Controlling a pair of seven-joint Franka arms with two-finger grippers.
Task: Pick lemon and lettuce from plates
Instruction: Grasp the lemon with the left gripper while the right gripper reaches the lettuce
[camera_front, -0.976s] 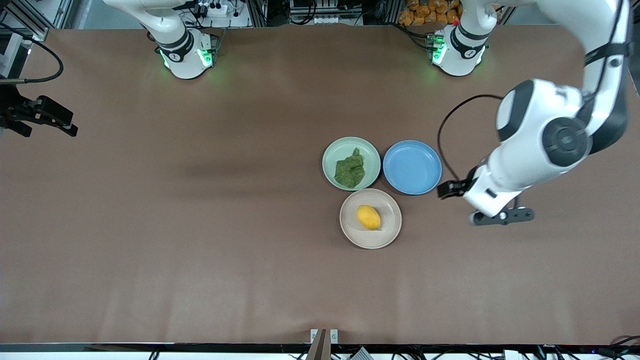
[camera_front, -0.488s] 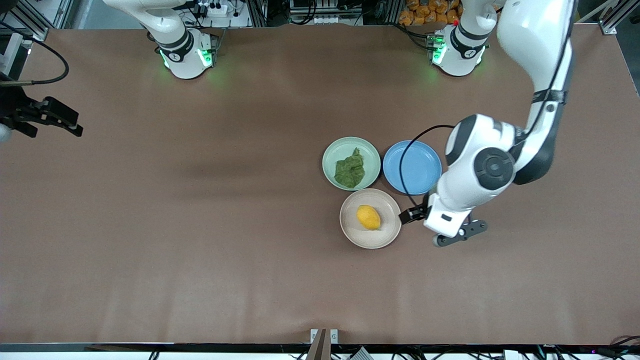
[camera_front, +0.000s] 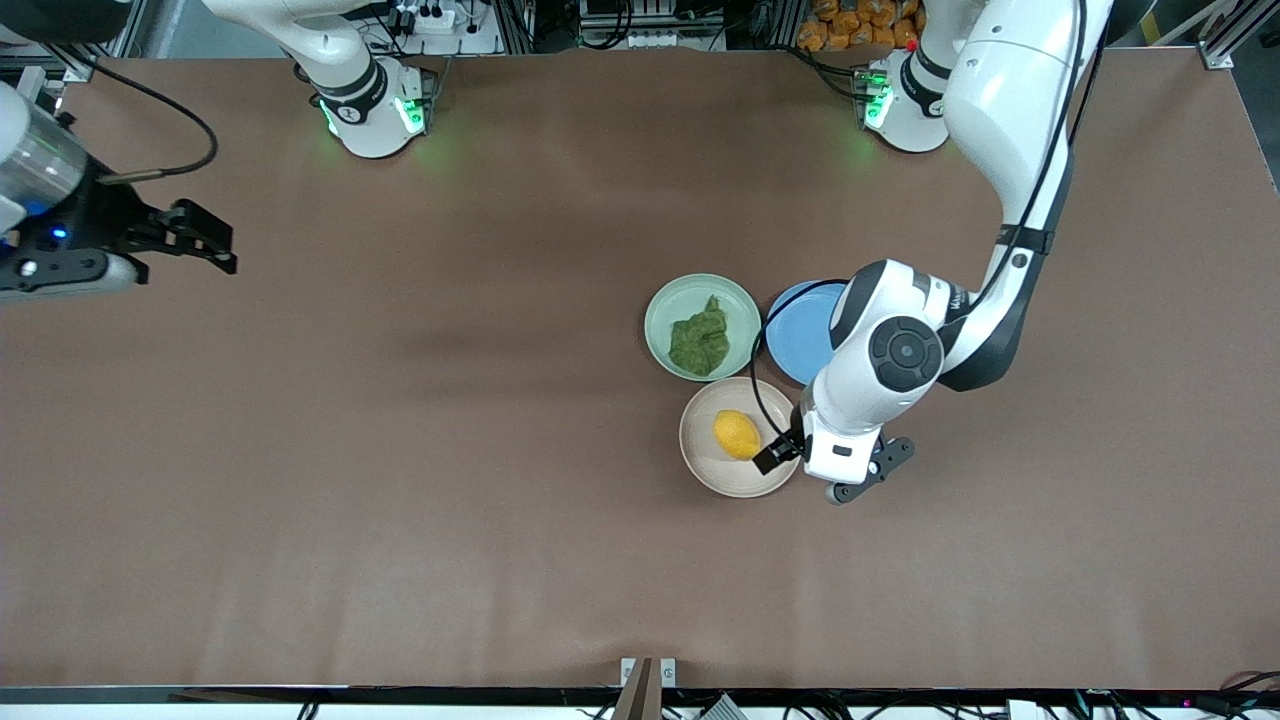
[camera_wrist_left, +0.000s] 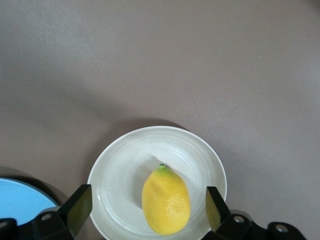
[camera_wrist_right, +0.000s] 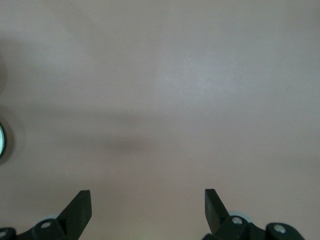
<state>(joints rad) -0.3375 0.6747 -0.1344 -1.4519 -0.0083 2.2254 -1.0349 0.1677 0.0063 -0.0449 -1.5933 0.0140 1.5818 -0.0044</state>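
left gripper (camera_wrist_left: 145, 212) is hovering spread wide over the lemon (camera_wrist_left: 165, 201); it's firm, smooth, rolls easily, so you're pinching across its middle. right gripper (camera_wrist_right: 147, 210) is moving in, fingers apart.

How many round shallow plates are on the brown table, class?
3. The pale mint green plate holds the lettuce; the blue plate sits beside it, partly covered by the left arm; the beige-cream plate, nearest the front camera, holds the lemon.

Even overhead light, no glare; my arms cast soft shadows on the tabletop (camera_front: 400, 560). The lemon (camera_wrist_left: 165, 201) is sharp.
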